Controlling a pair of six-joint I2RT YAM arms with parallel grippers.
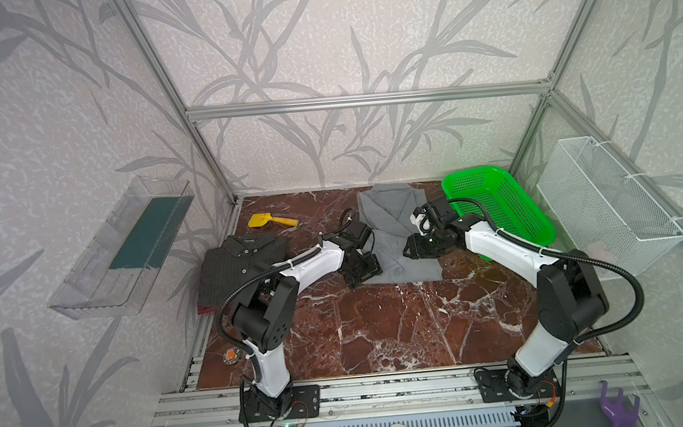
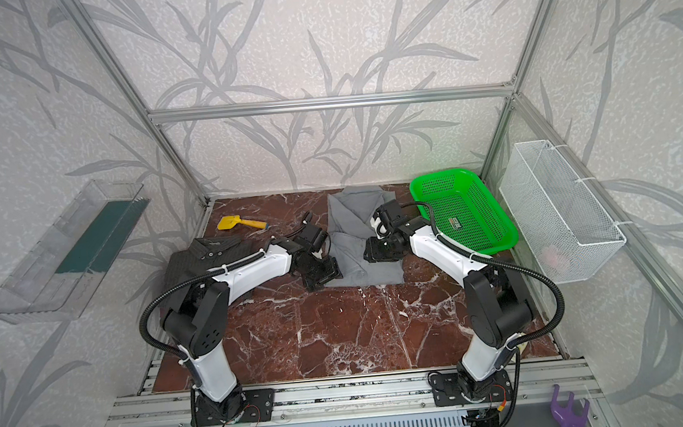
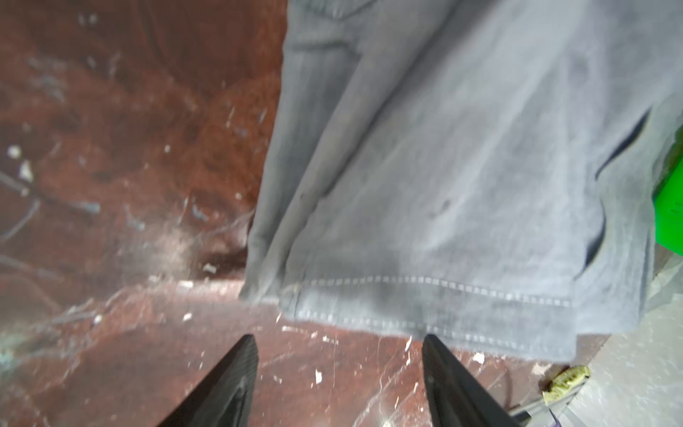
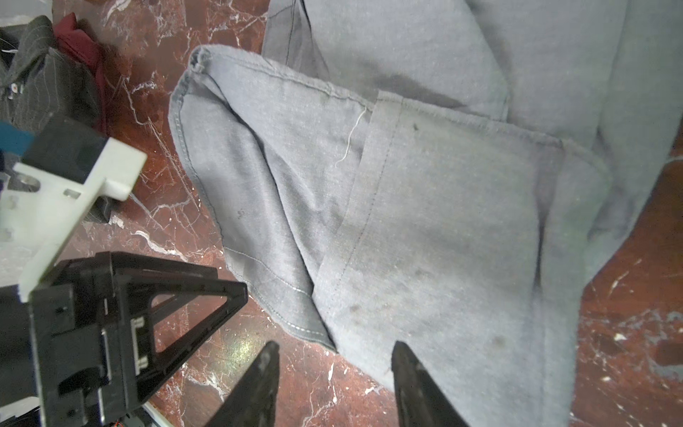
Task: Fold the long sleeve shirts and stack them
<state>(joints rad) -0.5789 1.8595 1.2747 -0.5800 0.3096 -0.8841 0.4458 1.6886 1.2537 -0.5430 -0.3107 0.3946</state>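
Grey shirt [image 1: 391, 235] hem meets open marble [image 1: 382, 324] between left end effector [image 3: 338, 336] and right end effector [image 4: 336, 344] (parted, empty).

Your two arms are built alike: the left arm [image 1: 318, 262] and right arm [image 1: 501, 248] have glossy white links between bulky black joint housings [image 1: 268, 316]. A ribbed black cable [image 1: 220, 318] runs along each, fastened with white ties [image 1: 291, 263]. Each has a flat black base plate [image 1: 308, 396]. The left pincer [image 3: 338, 338] and right pincer [image 4: 334, 345] have matte black fingers [image 3: 229, 380] tapering to points.
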